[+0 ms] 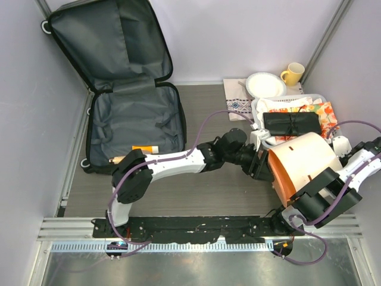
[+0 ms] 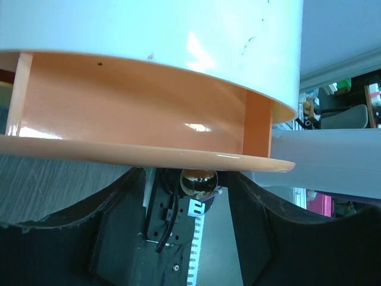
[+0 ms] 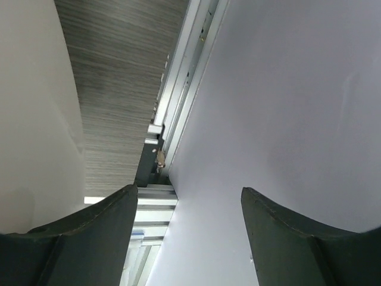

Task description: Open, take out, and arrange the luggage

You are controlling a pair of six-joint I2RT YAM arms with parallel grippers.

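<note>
Clutter crowds the two o'clock corner of the overhead view. A white slatted basket (image 1: 257, 109) holds a black roll (image 1: 292, 123) and a floral cloth (image 1: 324, 112). Just behind it, a white plate (image 1: 265, 84) sits on a patterned napkin (image 1: 235, 95) beside a yellow mug (image 1: 293, 74). The luggage (image 1: 137, 116) lies wide open at ten o'clock, well apart from them, its lid leaning back into the corner with the dark grey lining showing. An orange-and-white tube (image 1: 144, 148) lies in its near half, the print too small to read. At four o'clock a large round drum (image 1: 303, 158), white on top with an orange side, blocks the path between the arms. The left pincer (image 1: 262, 165) meets its nine o'clock edge, and the right arm (image 1: 364, 159) reaches in to its four o'clock edge. The tabletop (image 1: 208, 190) is grey woodgrain, boxed in by pale panels and aluminium posts, with a rail (image 1: 196, 226) at six o'clock.

In the left wrist view, the drum's orange wall and cream rims fill twelve o'clock. The black fingers (image 2: 71, 238) stand spread below the lower rim, gripping nothing.

In the right wrist view, the right pincer (image 3: 189, 196) gapes wide and empty. A pale curved surface lies at nine o'clock, a lilac wall panel (image 3: 286, 119) at three, and woodgrain and an aluminium track (image 3: 178, 89) run between.
</note>
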